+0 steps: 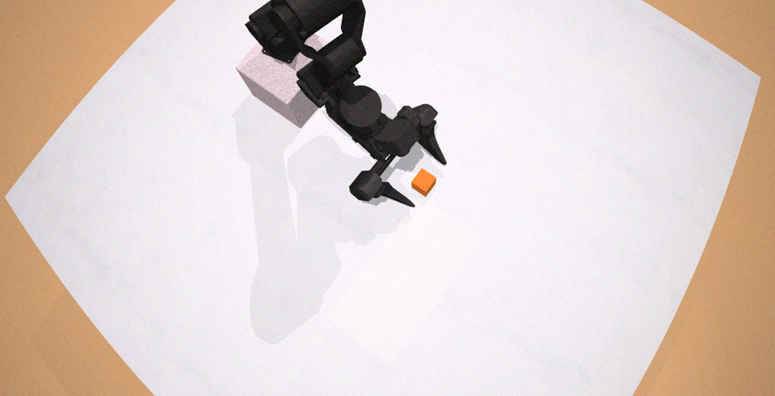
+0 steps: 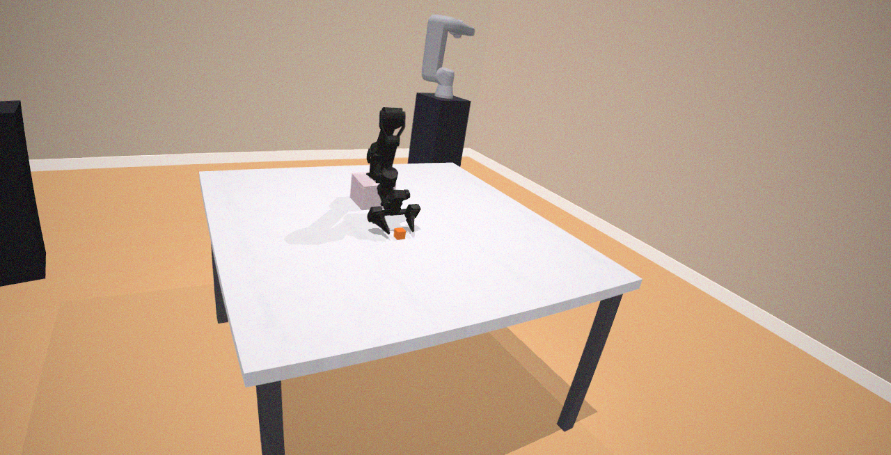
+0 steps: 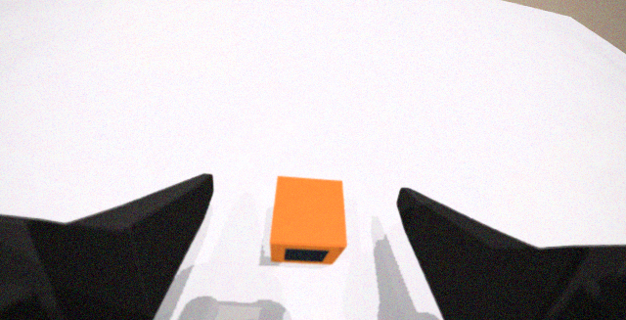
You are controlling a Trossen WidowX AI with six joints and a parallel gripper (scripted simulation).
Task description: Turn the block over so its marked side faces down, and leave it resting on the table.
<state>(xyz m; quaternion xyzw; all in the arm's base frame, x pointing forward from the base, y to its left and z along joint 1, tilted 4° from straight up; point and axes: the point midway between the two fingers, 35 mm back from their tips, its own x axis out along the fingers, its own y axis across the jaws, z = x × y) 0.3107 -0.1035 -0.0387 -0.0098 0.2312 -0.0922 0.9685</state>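
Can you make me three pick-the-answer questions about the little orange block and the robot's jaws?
1. Where is the orange block?
A. Up in the air between the jaws
B. On the white table, between the two jaws
C. On top of the pale pink cube

2. What colour is the mark on the block?
A. Dark, nearly black-blue
B. Bright green
C. White

3. How are the jaws of the gripper?
A. Squeezed shut on the block
B. Shut on nothing
C. Wide open, not touching the block

Answers:
1. B, the wrist view shows the block sitting on the table with a finger on each side.
2. A, the small dark patch shows on the side of the block facing the wrist camera.
3. C, white table shows between each finger and the block.
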